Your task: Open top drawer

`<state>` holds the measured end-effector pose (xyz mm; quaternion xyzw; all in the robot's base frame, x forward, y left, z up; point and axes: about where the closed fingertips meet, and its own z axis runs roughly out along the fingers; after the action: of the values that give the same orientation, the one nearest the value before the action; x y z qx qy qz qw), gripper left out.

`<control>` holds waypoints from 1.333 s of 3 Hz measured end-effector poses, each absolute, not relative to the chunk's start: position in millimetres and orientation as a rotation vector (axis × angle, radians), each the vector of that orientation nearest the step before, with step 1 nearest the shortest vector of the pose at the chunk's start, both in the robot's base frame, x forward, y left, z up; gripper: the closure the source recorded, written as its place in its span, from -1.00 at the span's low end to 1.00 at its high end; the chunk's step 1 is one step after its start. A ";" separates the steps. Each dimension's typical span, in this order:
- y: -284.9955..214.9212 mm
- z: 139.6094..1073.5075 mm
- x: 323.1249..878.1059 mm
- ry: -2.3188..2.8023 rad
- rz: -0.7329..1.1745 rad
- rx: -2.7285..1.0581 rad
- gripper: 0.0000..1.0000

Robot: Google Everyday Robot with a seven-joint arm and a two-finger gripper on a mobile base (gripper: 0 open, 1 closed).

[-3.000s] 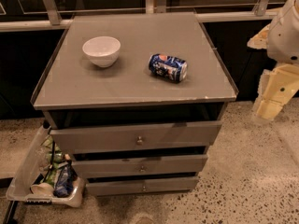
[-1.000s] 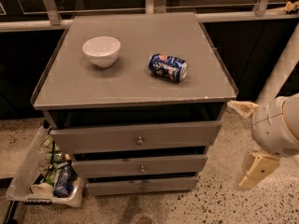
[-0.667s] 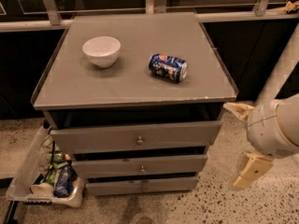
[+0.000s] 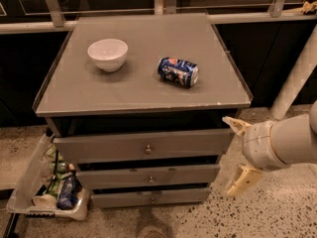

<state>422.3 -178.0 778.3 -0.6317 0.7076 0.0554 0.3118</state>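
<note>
The top drawer (image 4: 114, 146) is the tallest grey front under the cabinet top, with a small round metal knob (image 4: 147, 149) at its centre. Its front stands a little forward of the cabinet frame, with a dark gap above it. My gripper (image 4: 237, 155) is at the right of the cabinet, level with the top drawer's right end and just beside it. Its two cream fingers are spread wide apart, one high and one low, holding nothing.
A white bowl (image 4: 107, 54) and a blue drink can (image 4: 178, 72) on its side lie on the cabinet top (image 4: 79, 90). Two slimmer drawers (image 4: 124, 176) sit below. A clear bin of packets (image 4: 49, 192) stands on the floor at the left. A white pole (image 4: 297, 73) rises at the right.
My gripper has come down from the upper right and moved left toward the right end of the top drawer. The drawers, bowl and can have not moved.
</note>
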 end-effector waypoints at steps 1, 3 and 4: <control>-178.0 778.3 422.3 1.867 0.146 -1.667 -1.00; -167.0 748.1 449.2 1.866 0.113 -1.678 -1.00; -163.9 728.5 468.6 1.872 0.107 -1.671 -1.00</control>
<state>468.6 -163.9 728.5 -0.6326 0.7086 0.0407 0.3099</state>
